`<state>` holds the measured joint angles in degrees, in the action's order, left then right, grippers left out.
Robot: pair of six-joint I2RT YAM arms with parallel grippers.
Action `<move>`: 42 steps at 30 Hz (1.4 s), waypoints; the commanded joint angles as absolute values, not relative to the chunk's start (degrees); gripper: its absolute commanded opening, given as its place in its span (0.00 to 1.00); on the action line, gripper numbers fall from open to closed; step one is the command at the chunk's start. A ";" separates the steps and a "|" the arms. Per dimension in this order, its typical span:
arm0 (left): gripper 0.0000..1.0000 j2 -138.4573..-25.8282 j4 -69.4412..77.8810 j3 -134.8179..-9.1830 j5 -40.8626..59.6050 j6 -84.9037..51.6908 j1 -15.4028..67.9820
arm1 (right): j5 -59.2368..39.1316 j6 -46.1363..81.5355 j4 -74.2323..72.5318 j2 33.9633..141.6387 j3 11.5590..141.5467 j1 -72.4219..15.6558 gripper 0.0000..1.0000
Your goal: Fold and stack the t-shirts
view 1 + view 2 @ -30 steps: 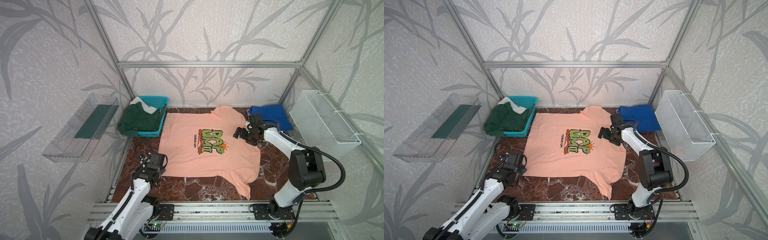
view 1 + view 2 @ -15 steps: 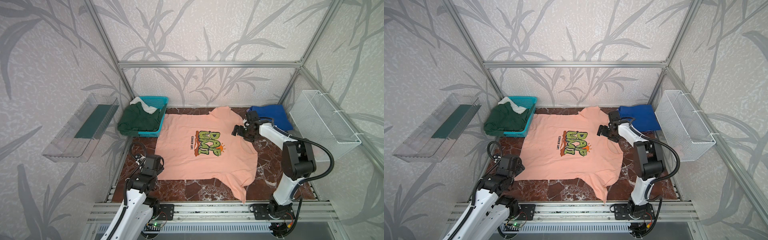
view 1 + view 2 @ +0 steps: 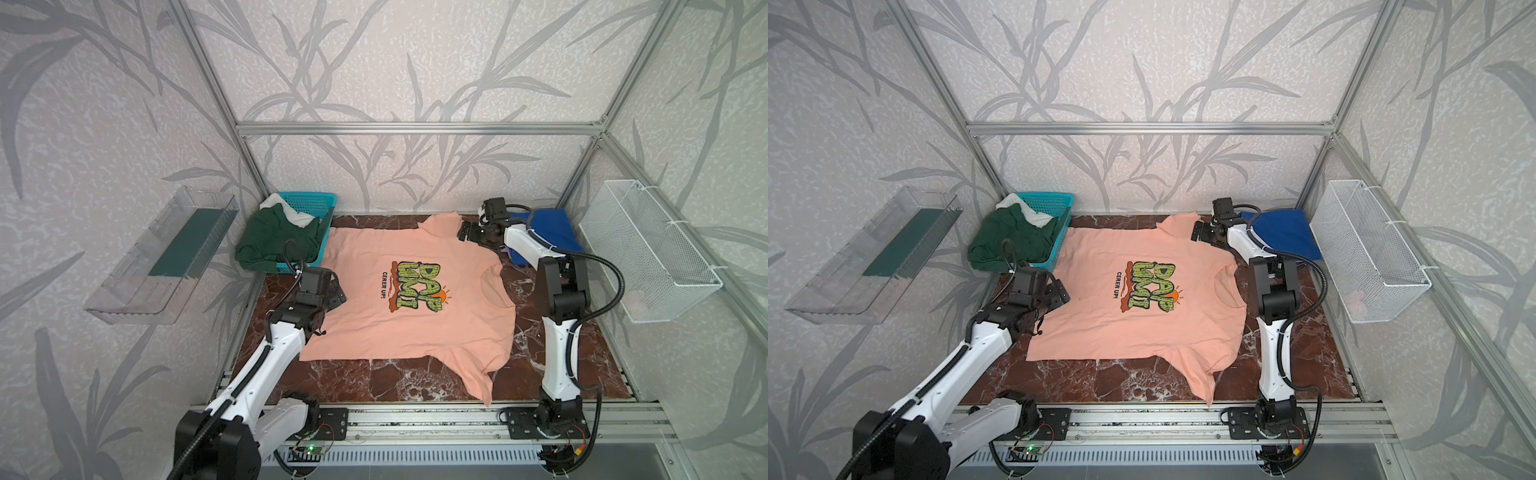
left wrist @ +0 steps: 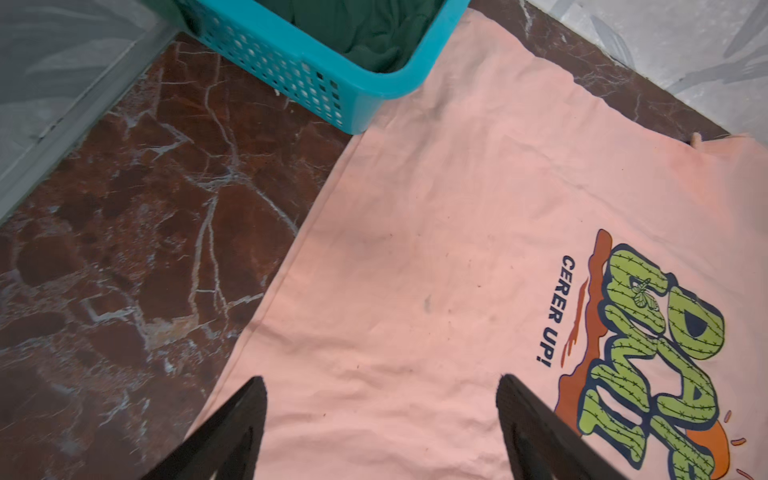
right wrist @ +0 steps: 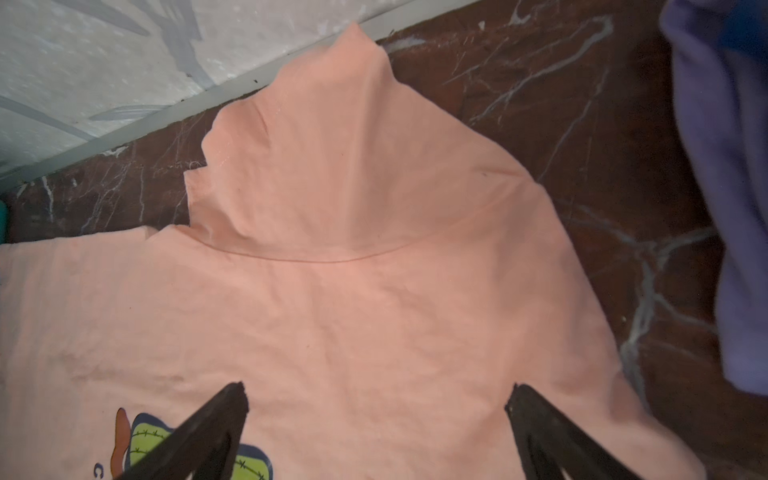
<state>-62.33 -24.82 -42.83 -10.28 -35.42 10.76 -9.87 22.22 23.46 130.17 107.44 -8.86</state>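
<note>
Gaping wide, empty: left claw (image 4: 380,386) and right claw (image 5: 376,395) over peach t-shirt (image 3: 415,332).

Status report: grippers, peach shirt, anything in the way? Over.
Left gripper open near the hem, right gripper open by the far sleeve. Peach shirt spread flat, print up, unfolded. Teal basket crowds one hem corner.

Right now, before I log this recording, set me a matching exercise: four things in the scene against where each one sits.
Things:
1. peach shirt
2. blue shirt
3. green shirt
4. wire basket

Places:
a. draped over the teal basket
b. spread flat in the middle
c. hung on the right wall
d. lying at the far right corner

Pairs: 1-b, 2-d, 3-a, 4-c
</note>
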 commanded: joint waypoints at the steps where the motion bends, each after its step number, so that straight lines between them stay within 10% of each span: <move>1: 0.87 -64.80 -21.07 -44.90 -6.17 -33.82 10.81 | -8.11 19.00 23.58 135.08 114.20 -7.71 0.98; 14: 0.86 -69.74 -16.85 -45.47 -0.58 -36.10 11.78 | -7.28 16.42 39.67 156.58 149.17 -6.46 0.98; 26: 0.86 -71.83 -15.82 -46.71 0.72 -36.83 11.79 | -13.80 19.87 40.49 159.79 148.97 -5.64 0.93; 42: 0.87 -75.41 -14.68 -49.57 0.87 -34.17 11.60 | -11.22 18.82 41.33 156.80 146.21 -4.25 0.24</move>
